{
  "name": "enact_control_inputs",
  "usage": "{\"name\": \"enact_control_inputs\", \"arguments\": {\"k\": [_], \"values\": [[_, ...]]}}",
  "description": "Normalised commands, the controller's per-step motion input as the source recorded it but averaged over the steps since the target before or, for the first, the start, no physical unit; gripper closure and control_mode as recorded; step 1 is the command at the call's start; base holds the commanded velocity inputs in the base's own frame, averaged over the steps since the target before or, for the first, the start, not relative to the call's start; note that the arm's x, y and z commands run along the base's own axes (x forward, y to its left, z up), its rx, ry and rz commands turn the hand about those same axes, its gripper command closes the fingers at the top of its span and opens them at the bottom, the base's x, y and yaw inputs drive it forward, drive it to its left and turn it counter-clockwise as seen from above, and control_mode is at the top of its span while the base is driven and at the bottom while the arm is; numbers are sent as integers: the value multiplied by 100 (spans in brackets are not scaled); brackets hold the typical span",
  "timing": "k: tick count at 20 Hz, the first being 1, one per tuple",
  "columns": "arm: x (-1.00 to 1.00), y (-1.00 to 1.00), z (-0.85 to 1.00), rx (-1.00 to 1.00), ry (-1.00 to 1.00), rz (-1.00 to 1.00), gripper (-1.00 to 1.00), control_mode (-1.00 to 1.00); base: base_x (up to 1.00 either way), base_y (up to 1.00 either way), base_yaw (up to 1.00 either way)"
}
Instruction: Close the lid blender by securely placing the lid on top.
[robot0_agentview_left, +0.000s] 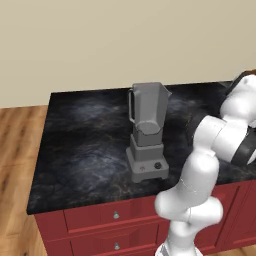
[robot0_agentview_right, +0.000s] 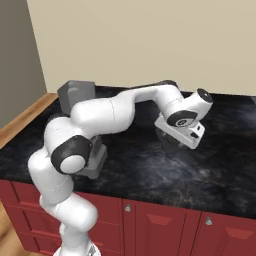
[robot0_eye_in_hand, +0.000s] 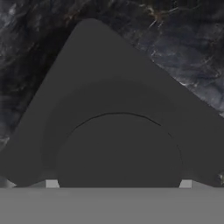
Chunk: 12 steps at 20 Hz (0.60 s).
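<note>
The tall grey square-jarred blender (robot0_agentview_left: 147, 132) stands open-topped on the dark marbled stone tabletop (robot0_agentview_left: 85, 145), its rim bare — the task's main step is not yet done. Well to its right, the white arm's tool (robot0_agentview_right: 170, 141) is low over the tabletop, right above the flat dark grey squarish lid (robot0_eye_in_hand: 118, 127), which lies close under the hand camera. Whether the tool has hold of it cannot be told — lifting, carrying and seating the lid all appear to remain.

Even, flat rendered light, no glare; pics soft, low-res. Faint shadow under arm (robot0_agentview_right: 125, 112) on counter (robot0_agentview_right: 200, 165). Hand view dim, lid (robot0_eye_in_hand: 113, 131) close-up blurry.
</note>
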Motion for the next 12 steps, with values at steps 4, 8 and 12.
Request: {"name": "enact_control_inputs", "arguments": {"k": [4, 8, 12], "values": [[-9, 75, 82, -11, -30, 33, 100, -100, 0, 0, 0], [-10, 60, 100, -15, -30, 28, 100, -100, 0, 0, 0], [-6, 60, 100, -14, -28, 28, 100, -100, 0, 0, 0]]}}
